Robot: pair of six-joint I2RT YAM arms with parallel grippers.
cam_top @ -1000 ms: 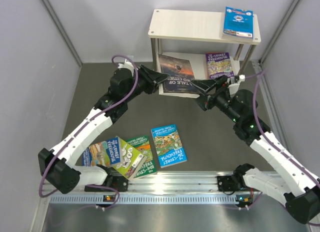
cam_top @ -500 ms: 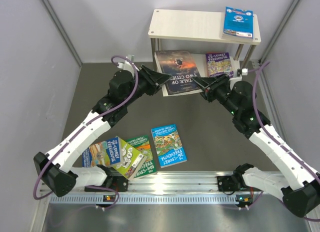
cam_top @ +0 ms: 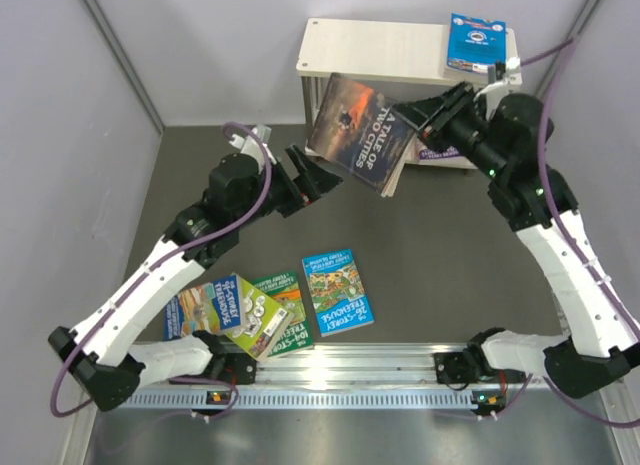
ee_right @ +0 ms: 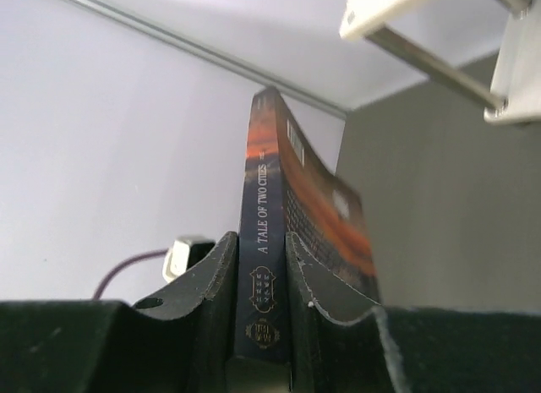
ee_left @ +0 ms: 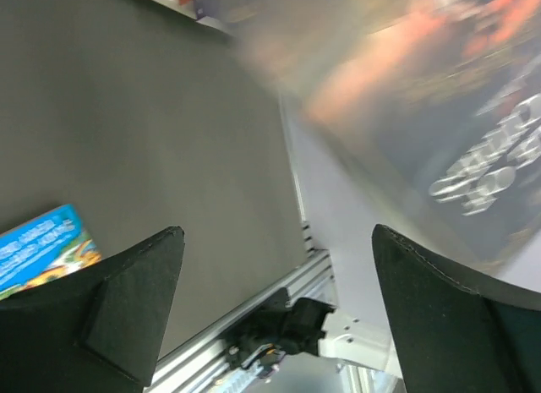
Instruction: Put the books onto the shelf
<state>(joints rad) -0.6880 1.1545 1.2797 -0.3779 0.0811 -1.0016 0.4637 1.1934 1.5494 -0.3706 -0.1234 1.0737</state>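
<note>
Dark "Tale of Two Cities" book (cam_top: 360, 133) is up in the air, tilted, just in front of the shelf (cam_top: 400, 53). From overhead its upper corner crosses the top board's front edge. The right end effector (cam_top: 408, 120) is clamped on it, and the wrist view shows fingers (ee_right: 211, 275) pressed on either side of the spine. The left end effector (cam_top: 318, 178) gapes wide, down-left of the book and not touching it. A blue book (cam_top: 476, 43) sits at the top board's right end, with open board to its left. The loose books (cam_top: 338, 290) lie by the table's (cam_top: 450, 245) near edge, open table between them and the shelf.
</note>
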